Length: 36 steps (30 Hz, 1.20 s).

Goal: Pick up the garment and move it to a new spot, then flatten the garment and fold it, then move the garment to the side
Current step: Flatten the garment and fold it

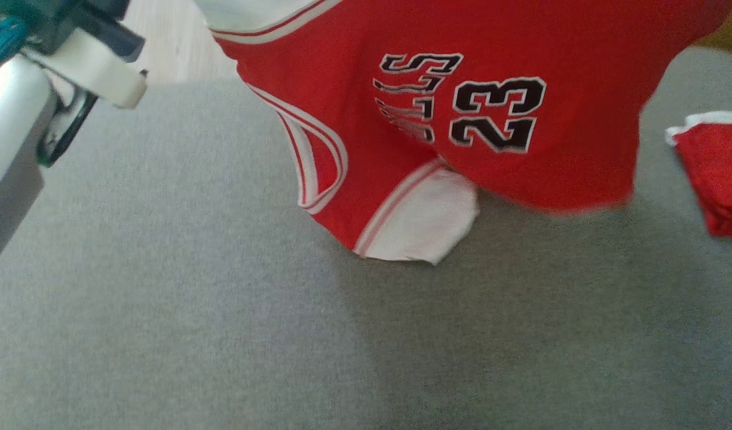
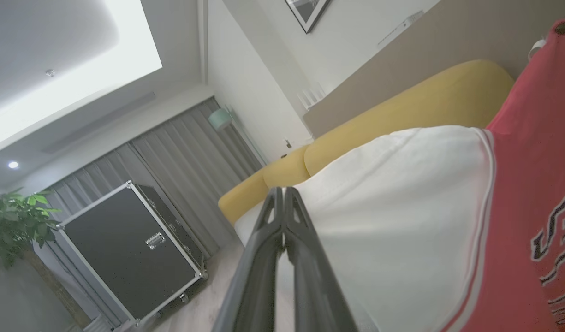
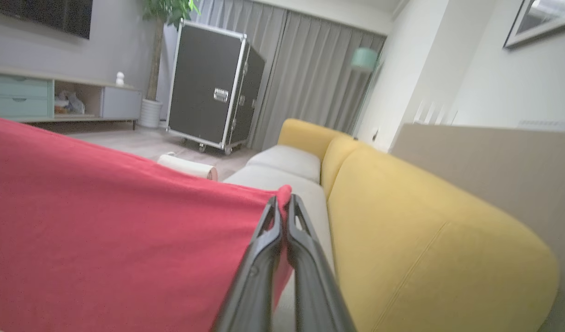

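Garment [image 1: 521, 89] over the seat [image 1: 162, 310], another cloth [image 1: 718, 173] to its right.

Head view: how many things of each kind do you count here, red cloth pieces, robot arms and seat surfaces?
Red cloth pieces: 2, the raised jersey and a smaller piece at the right edge
Robot arms: 1, the left arm
Grey seat surface: 1
Total: 4

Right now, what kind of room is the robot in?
Most likely a living room in a home. There is a long yellow sofa, floor-length grey curtains, and a low cabinet beside a potted plant.
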Available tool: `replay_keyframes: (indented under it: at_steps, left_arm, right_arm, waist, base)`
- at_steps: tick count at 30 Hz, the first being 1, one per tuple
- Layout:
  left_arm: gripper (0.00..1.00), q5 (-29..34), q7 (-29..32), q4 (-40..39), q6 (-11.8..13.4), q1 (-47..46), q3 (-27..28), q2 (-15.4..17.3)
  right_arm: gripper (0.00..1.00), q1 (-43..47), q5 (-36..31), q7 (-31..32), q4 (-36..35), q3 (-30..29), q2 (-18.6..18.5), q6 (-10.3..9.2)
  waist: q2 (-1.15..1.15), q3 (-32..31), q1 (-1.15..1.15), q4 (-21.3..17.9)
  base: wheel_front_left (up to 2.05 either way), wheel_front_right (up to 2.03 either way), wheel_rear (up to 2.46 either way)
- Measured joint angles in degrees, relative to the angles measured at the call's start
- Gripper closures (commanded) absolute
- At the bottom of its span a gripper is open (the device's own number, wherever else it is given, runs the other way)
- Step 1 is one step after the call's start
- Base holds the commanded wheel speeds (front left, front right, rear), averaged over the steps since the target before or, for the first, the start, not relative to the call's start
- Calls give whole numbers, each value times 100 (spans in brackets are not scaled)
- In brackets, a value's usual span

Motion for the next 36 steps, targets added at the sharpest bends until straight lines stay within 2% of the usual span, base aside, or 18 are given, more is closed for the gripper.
replay_keyframes:
  at_steps: [5, 9, 13, 16, 19, 23, 29, 33, 36]
  left_arm:
    - [100, 13, -4, -653, 104, 144, 213, 394]
    - [100, 10, -5, -1192, 301, 155, 455, 669]
    - [100, -35, -4, -1527, 457, 134, 633, 754]
    - [100, -224, 32, -1540, 458, 32, 744, 750]
    - [100, -358, 110, -1311, 335, -115, 766, 670]
    - [100, -427, 258, -575, 125, -361, 747, 423]
    - [100, -125, 177, 539, -12, -1116, 705, -58]
    - [100, 341, 16, 880, 111, -1835, 818, -325]
    - [100, 733, -4, 603, 328, -2260, 1180, -480]
  right_arm:
    - [100, 68, -304, -1, -670, -407, -265, 0]
    - [100, 66, -493, -1, -1170, -758, -354, 0]
    - [100, 66, -608, 216, -1519, -1024, -352, 0]
    - [100, 55, -670, 381, -1604, -1198, -325, 0]
    - [100, 36, -680, 490, -1546, -1214, -187, 0]
    - [100, -168, -703, 634, -1328, -1031, 88, 0]
    - [100, -1000, -725, 512, -722, -758, 407, 0]
    - [100, -1587, -900, 198, -231, -765, 544, 0]
    - [100, -2045, -1330, 15, 18, -944, 525, 0]
  waist:
    - [0, -484, 0, -157]
    - [0, -709, 0, -333]
    - [0, -829, 0, -442]
    - [0, -794, 1, -450]
    - [0, -674, 1, -426]
    - [0, -376, 2, -377]
    - [0, 364, 4, -283]
    - [0, 902, 5, -215]
    - [-1, 1263, 5, -146]
  base:
    - [0, 0, 0]
    - [0, 0, 0]
    - [0, 0, 0]
    - [0, 0, 0]
    - [0, 0, 0]
    - [0, 0, 0]
    - [0, 0, 0]
    - [0, 0, 0]
    - [0, 0, 0]
